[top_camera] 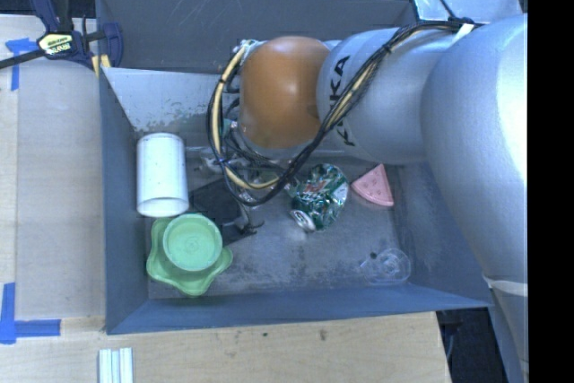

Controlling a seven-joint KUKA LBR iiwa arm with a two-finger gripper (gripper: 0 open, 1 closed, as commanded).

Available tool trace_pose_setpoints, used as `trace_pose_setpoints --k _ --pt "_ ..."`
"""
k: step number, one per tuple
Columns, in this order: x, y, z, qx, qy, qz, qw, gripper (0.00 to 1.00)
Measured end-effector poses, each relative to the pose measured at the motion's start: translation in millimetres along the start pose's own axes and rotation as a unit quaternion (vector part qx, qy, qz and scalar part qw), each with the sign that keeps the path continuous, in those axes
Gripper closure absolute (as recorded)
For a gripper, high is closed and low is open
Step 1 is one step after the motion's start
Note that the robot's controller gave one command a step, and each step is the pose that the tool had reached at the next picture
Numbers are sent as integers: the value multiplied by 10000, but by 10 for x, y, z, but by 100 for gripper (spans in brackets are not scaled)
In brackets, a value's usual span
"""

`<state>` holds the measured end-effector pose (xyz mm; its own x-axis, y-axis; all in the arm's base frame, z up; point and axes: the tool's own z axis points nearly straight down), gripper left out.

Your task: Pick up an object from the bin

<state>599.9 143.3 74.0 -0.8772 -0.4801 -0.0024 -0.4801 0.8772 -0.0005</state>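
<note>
Orange cover (282,99) overhead, crushed can (318,195), perhaps green lid (188,251)

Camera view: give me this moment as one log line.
claw low at centre of bin | nearest: crushed can, white cylinder, green scalloped cup | hold: cannot tell

Grey metal bin (269,13): white cylinder (162,173) by left wall, green scalloped lid (188,251) in near-left corner, crushed green can (317,195) mid-floor, pink wedge (374,186) just beside it.
</note>
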Motion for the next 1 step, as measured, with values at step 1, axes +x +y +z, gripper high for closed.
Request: trace_pose_setpoints --k 1 --pt "-233 201 33 5 -5 -75 10000 0"
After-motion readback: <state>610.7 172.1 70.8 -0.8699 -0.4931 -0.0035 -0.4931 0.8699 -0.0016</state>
